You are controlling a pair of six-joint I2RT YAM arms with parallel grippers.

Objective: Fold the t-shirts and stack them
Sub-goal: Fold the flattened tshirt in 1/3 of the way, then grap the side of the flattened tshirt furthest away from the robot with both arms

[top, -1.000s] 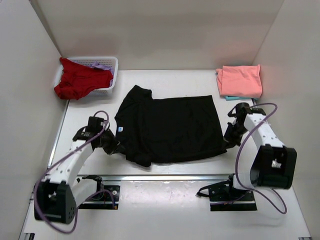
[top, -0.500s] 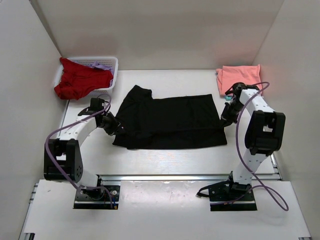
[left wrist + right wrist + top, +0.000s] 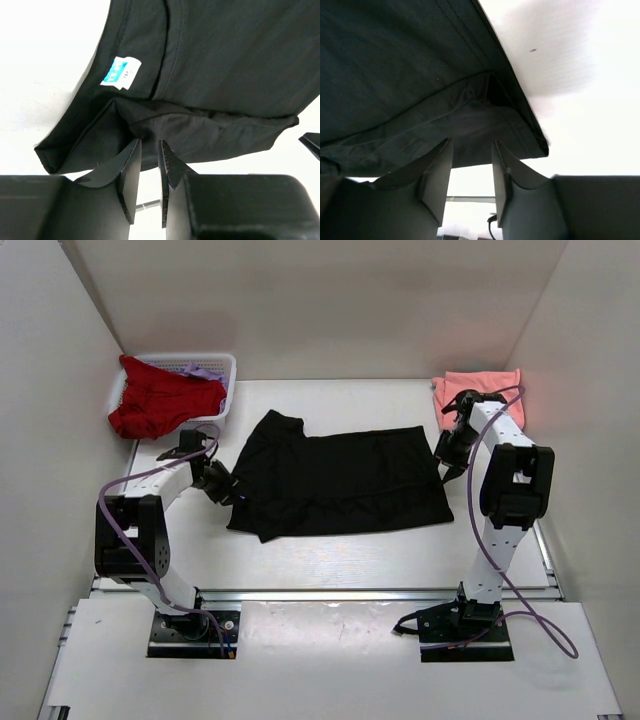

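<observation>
Black cloth fills the middle of the top view: the black t-shirt [image 3: 340,480] lies spread across the white table [image 3: 330,560] as a broad band. One sleeve points toward the upper left, and a doubled layer runs along the lower edge.

The left gripper [image 3: 225,487] sits at the shirt's left end, low over the table. In its wrist view its fingers [image 3: 131,170] are drawn nearly together with only a thin slit between them. A bunched fold of the black cloth lies loose beneath them. Just above the fold, toward the upper left of that view, the light-blue label [image 3: 120,72] shows on the cloth.

The right gripper [image 3: 446,452] is at the shirt's right edge, near the upper right corner of the garment. In its wrist view its fingers [image 3: 437,180] stand a moderate gap apart, with bright table showing between them lower down. A folded layer of the black cloth lies on the table beneath the tips. The cloth is not clamped there.

The red t-shirt [image 3: 160,400] hangs crumpled over the white slatted basket [image 3: 226,365] at the upper left of the top view. The salmon-pink t-shirt [image 3: 485,390] lies folded flat at the upper right of the table, just beyond the right arm, which covers part of its near edge. Both are well apart from the black one.
</observation>
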